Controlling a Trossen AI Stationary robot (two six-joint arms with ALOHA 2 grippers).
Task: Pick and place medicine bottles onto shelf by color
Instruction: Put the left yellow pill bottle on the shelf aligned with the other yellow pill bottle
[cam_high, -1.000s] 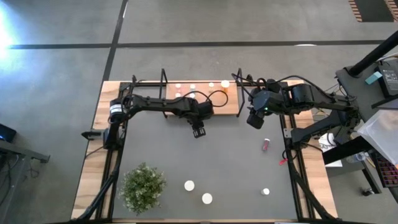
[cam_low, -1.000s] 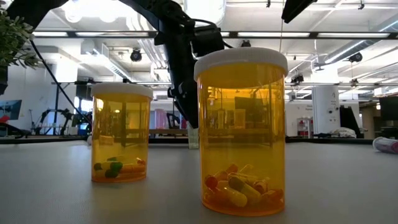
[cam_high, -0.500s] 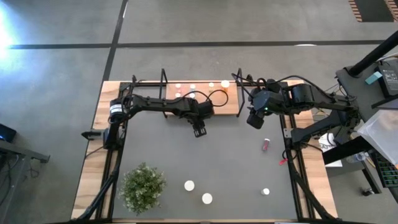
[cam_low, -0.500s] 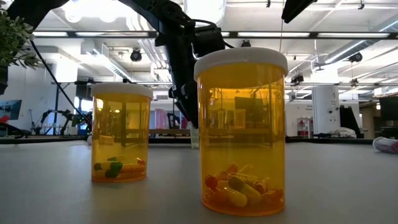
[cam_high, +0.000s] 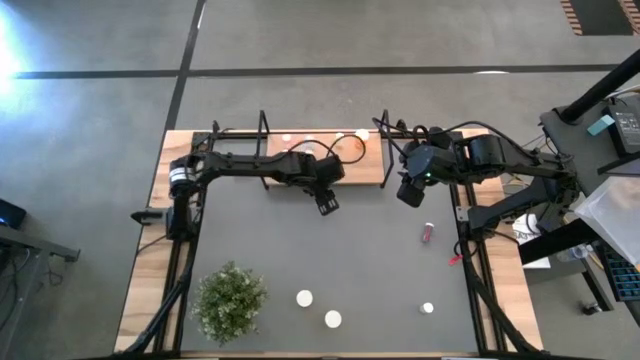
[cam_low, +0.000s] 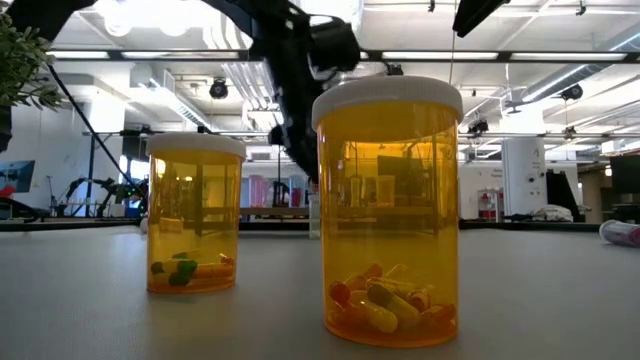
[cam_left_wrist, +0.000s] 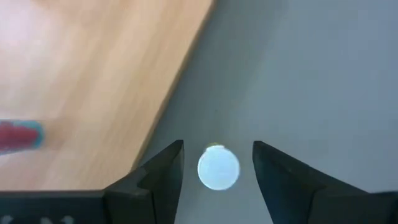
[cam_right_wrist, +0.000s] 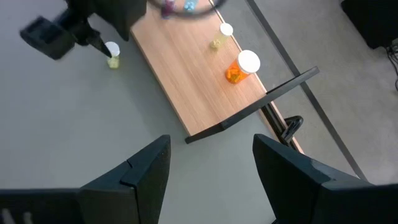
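The left tool (cam_left_wrist: 217, 168) hangs straight above a small white-capped bottle (cam_left_wrist: 218, 168) that stands upright on the bench (cam_high: 360, 270) just beside the front edge of the shelf (cam_high: 365, 170), its fingers (cam_left_wrist: 163, 171) spread wide to either side of the cap and not touching it. The bottle's long axis runs vertical, cap up, toward the tool, so the left arm is plainly the nearer. The right tool (cam_right_wrist: 208, 168) waits empty with its jaws apart near the shelf's right end.

The shelf (cam_right_wrist: 186, 81) is pale, smooth-grained wood with a black metal wire frame (cam_right_wrist: 261, 102). The orange bottles (cam_low: 387, 210) are glossy translucent plastic with matt white caps. The table mat (cam_high: 370, 270) looks matt grey.
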